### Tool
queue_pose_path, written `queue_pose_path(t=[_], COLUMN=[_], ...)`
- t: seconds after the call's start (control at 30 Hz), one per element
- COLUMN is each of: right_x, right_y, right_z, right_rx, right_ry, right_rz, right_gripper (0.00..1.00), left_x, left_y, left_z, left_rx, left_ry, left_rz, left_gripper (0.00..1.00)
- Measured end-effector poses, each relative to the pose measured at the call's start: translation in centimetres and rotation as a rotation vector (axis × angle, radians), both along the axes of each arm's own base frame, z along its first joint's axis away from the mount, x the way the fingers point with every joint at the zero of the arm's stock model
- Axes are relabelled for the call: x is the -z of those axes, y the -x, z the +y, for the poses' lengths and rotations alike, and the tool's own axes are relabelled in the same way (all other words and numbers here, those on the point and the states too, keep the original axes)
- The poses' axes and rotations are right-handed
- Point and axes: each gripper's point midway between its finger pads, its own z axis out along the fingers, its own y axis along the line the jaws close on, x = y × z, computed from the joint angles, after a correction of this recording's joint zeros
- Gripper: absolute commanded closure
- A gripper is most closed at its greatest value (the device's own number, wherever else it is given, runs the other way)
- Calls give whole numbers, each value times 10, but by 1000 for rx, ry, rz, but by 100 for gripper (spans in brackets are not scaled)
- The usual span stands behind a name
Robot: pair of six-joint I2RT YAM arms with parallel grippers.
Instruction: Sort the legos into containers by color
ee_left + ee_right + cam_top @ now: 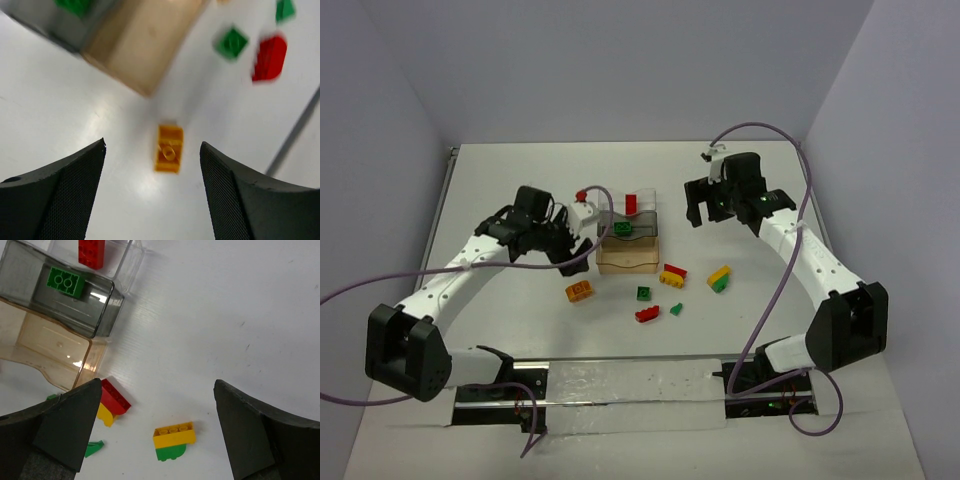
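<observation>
We found the left gripper (152, 144) with fingers spread and empty above an orange brick (168, 148), which lay on the table (510, 330) just front-left of the amber tray (628, 262). The right gripper (157, 384) stood equally spread and empty. Behind the amber tray, the grey tray (97, 310) held a green brick (65, 281). Loose bricks (672, 275) lay front-right of the amber tray.

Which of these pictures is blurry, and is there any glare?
Left wrist view: blurred, the red brick and green brick smeared. Right wrist view: sharp, with bright glints on the amber tray and grey tray. Top view: clear, evenly lit, soft shadows only.
</observation>
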Motion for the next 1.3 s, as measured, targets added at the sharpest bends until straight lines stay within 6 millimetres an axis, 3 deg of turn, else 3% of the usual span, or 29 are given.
queue_pose_path(t=[0.13,0.23,0.5,0.7,0.93,1.17,1.3], right_x=[11,15,11,12,12,12,12], right_y=[8,12,13,13,13,13,13], right_z=[-3,-5,-6,-6,-7,-8,-8], right_rx=[-9,-14,-15,-14,-14,-9,-9], right_ry=[18,29,36,37,37,42,42], right_rz=[28,41,29,31,31,30,30], right_gripper=[0,0,0,0,0,0,0], left_x=[54,77,94,107,116,118,113], left_y=[43,63,70,71,59,53,59], left_z=[24,35,34,31,29,32,36], left_rx=[33,42,60,40,-5,-33,-18], left_ry=[-117,-176,-232,-257,-264,-265,-267], left_rz=[161,232,260,247,214,169,155], left_gripper=[16,17,18,26,51,97,100])
